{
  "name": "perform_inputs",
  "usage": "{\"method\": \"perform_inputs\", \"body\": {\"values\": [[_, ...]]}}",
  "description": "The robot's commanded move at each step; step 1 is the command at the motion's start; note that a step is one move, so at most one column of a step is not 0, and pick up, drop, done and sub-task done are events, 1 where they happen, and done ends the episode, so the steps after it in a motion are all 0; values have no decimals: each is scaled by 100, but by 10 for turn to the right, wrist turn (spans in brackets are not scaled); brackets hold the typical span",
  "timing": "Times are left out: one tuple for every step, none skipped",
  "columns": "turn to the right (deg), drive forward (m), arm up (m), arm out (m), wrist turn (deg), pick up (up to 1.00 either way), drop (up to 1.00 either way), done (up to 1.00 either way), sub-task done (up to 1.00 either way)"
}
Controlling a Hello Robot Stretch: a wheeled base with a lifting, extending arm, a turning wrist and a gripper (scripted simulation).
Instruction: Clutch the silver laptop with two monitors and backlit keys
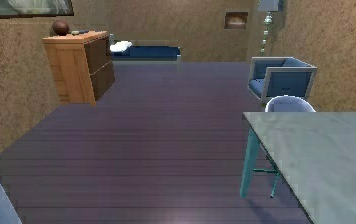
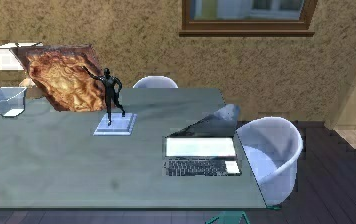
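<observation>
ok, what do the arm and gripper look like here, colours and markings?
Can't tell from these frames. The arm side view gives the grey-green table, the silver laptop on it, and a dark figurine on a white base.

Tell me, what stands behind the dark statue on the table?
A brown patterned panel stands tilted behind the statue, and a white chair beyond the table. The statue covers part of the panel's edge.

Table [image 1: 311,150] cut by right edge; window [image 2: 248,12] cut by top edge.
</observation>
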Motion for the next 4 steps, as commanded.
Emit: {"method": "perform_inputs", "body": {"values": [[0,0,50,0,0,0,0,0,0],[0,0,38,0,0,0,0,0,0],[0,0,0,28,0,0,0,0,0],[0,0,0,0,450,0,0,0,0]]}}
